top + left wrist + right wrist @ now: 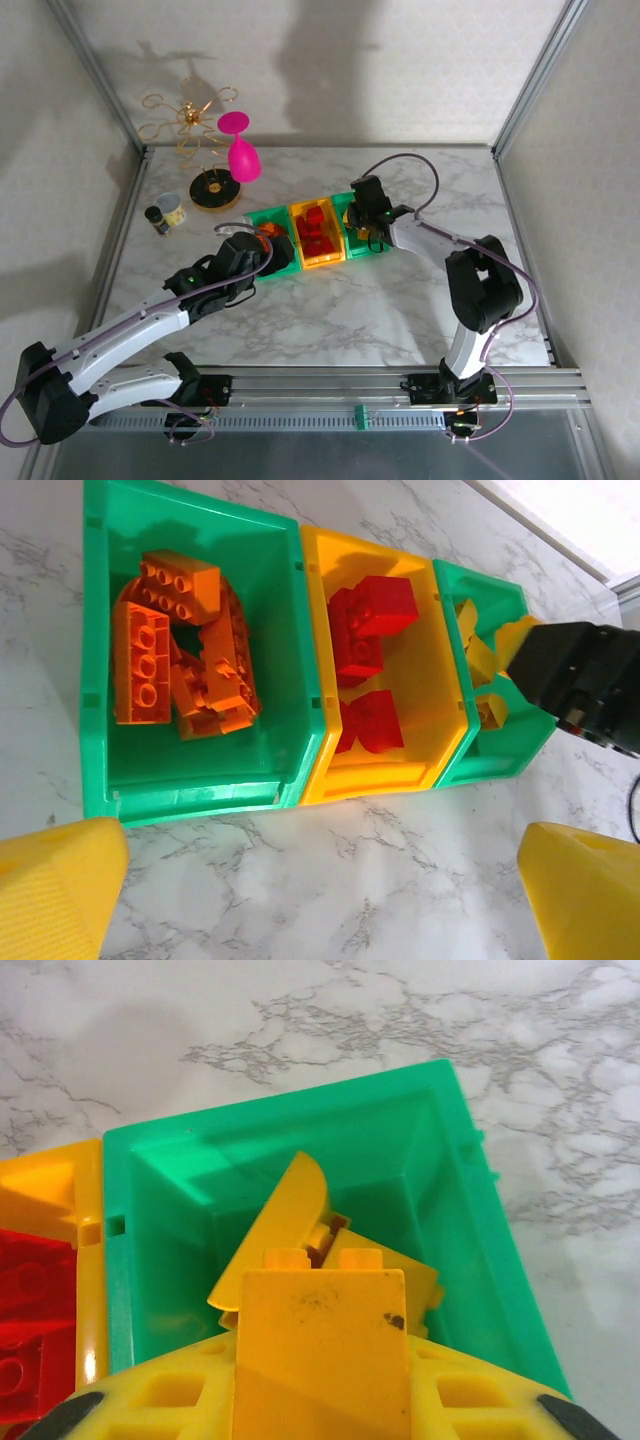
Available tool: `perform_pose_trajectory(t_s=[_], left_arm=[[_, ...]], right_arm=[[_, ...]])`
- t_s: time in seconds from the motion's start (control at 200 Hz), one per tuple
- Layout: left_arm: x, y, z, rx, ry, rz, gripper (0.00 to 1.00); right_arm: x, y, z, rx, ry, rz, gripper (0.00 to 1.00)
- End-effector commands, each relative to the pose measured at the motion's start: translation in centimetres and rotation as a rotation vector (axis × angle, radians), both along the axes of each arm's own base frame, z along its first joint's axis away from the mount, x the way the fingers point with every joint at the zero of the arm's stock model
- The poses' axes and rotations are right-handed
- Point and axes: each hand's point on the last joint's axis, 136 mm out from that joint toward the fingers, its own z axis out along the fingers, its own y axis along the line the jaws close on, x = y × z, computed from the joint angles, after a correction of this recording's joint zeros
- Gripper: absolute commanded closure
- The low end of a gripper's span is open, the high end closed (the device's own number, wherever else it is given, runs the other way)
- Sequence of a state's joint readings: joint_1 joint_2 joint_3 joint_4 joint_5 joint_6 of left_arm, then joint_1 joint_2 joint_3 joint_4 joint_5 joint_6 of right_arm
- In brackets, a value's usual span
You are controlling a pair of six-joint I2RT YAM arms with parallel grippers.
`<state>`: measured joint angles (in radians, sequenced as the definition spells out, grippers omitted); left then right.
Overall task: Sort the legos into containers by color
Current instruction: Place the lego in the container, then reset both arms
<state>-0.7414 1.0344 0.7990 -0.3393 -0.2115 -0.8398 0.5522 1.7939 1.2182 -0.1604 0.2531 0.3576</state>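
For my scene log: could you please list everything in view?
green bins: 2, green, row ends
yellow-orange bin: 1, between them
orange bricks: several, left green bin
red bricks: several, yellow-orange bin
yellow bricks: several, right green bin
jar: 1, white and yellow, far left
goblet: 1, pink, far left
wire rack: 1, gold, black base, beside goblet
table: 1, white marble
left gripper: 1, open, facing bins
right gripper: 1, partly open around one yellow brick, over right green bin

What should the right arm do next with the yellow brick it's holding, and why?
Probably open the right gripper and drop the yellow brick: it hangs just above the right green bin, where other yellow bricks already lie.
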Motion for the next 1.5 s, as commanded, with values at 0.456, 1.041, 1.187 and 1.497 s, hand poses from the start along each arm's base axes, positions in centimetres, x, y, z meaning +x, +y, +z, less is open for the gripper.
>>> perform_pose_trajectory(t_s=[0.456, 1.041, 1.187, 1.497], left_arm=[[2.6, 6.5, 5.2, 0.032, -0.186, 0.252, 0.0], [2.5, 27.5, -0.9, 0.5, -0.333, 0.954, 0.0], [3.7, 26.2, -2.4, 0.538, -0.43, 0.822, 0.0], [7.2, 21.9, -4.4, 0.525, -0.559, 0.508, 0.0]], right_arm=[[-1.1, -4.8, 14.4, 0.09, -0.321, -0.091, 0.01], [-3.7, -31.5, 2.8, -0.053, -0.406, -0.76, 0.01], [-3.1, -29.5, 2.4, -0.015, -0.516, -0.599, 0.02], [-6.2, -22.9, 2.4, 0.009, -0.693, -0.226, 0.01]])
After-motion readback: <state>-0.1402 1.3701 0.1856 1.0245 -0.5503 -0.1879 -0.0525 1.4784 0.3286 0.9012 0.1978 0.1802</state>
